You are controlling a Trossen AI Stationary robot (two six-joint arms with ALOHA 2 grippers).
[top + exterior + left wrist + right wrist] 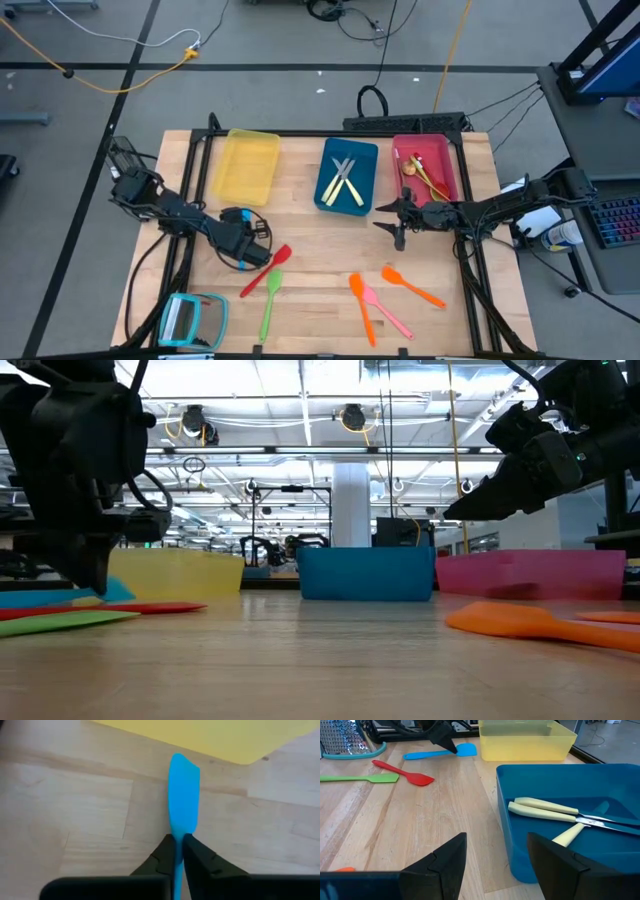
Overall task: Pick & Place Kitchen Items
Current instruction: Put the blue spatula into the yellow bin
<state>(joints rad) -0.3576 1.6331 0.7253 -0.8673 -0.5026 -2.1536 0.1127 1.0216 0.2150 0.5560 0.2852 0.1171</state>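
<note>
My left gripper [179, 837] is shut on a blue spatula [440, 753], low over the table just near of the yellow tray [247, 165]. The spatula's blade [184, 790] points at that tray. My right gripper [497, 837] hangs open and holds nothing, above the near right corner of the blue tray [346, 205]. A red spatula [266, 270], a green one [270, 300], two orange ones [360, 305] [411, 286] and a pink utensil [388, 312] lie flat on the near part of the table. My left gripper pinches the blue spatula's handle [178, 851] between its two fingers, just behind the blade. The fingers slant down from above and lie across the handle. The spatula stays about level at table height; whether it still touches the wood I cannot tell.
The blue tray holds yellow-handled cutlery [545, 810]. The red tray [440, 160] holds a few utensils. A teal-framed grater [192, 320] lies at the near left corner. Bare wood [320, 245] shows between the trays and the loose utensils.
</note>
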